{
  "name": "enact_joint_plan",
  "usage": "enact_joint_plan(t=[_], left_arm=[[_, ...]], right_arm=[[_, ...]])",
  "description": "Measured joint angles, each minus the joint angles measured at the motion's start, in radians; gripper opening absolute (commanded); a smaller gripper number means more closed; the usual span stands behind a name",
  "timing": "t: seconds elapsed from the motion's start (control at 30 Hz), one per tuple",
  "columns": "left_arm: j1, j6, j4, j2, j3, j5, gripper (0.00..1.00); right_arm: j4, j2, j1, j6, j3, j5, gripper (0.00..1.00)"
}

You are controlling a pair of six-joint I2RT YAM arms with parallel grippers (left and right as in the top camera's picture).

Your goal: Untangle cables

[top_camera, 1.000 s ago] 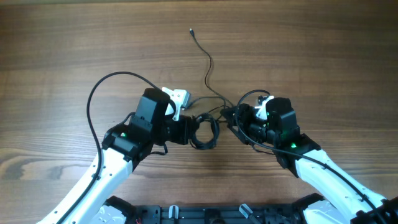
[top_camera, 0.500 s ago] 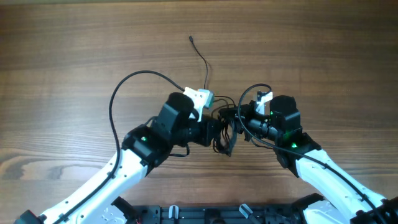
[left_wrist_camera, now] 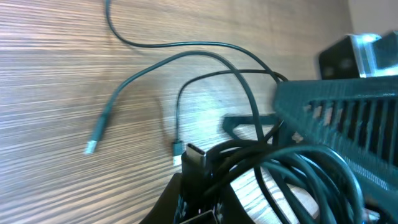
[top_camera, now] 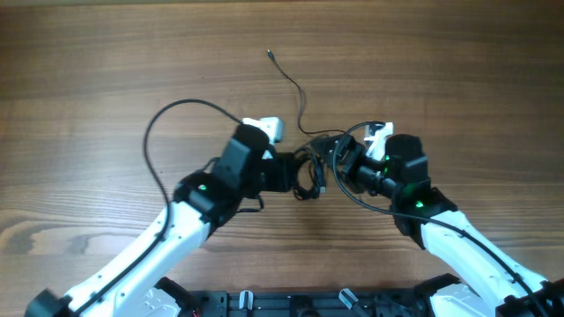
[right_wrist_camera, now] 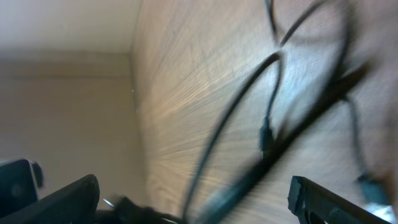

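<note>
Left arm [top_camera: 176, 220] runs from the near left toward table centre. Its left gripper [top_camera: 296, 173] is pinched narrow on the cables [top_camera: 310, 179], a black bundle lying between the two tools. Right arm [top_camera: 458, 242] enters from the near right. The right gripper [top_camera: 338, 164] is spread wide, with blurred cords between its fingers [right_wrist_camera: 62, 199] and nothing held. One loose cord end [top_camera: 271, 54] trails toward the far side. The wood table [top_camera: 106, 70] extends broadly left, right and far of both grippers.
</note>
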Motion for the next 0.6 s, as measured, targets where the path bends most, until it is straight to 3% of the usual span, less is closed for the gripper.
enact_joint_plan(t=[0.1, 0.17, 0.33, 0.6], left_arm=[[0.066, 0.019, -0.047, -0.042, 0.000, -0.003, 0.04], [0.079, 0.026, -0.060, -0.042, 0.000, -0.009, 0.04], [0.083, -0.053, -0.138, -0.042, 0.000, -0.123, 0.04], [0.083, -0.116, -0.238, -0.042, 0.000, -0.261, 0.04]], right_arm=[[0.040, -0.048, -0.089, -0.166, 0.000, -0.098, 0.99], [0.050, -0.111, -0.113, -0.237, 0.000, -0.161, 0.89], [-0.004, -0.216, -0.014, -0.542, 0.000, -0.334, 0.79], [-0.214, -0.218, 0.219, -0.784, 0.068, -0.043, 0.70]])
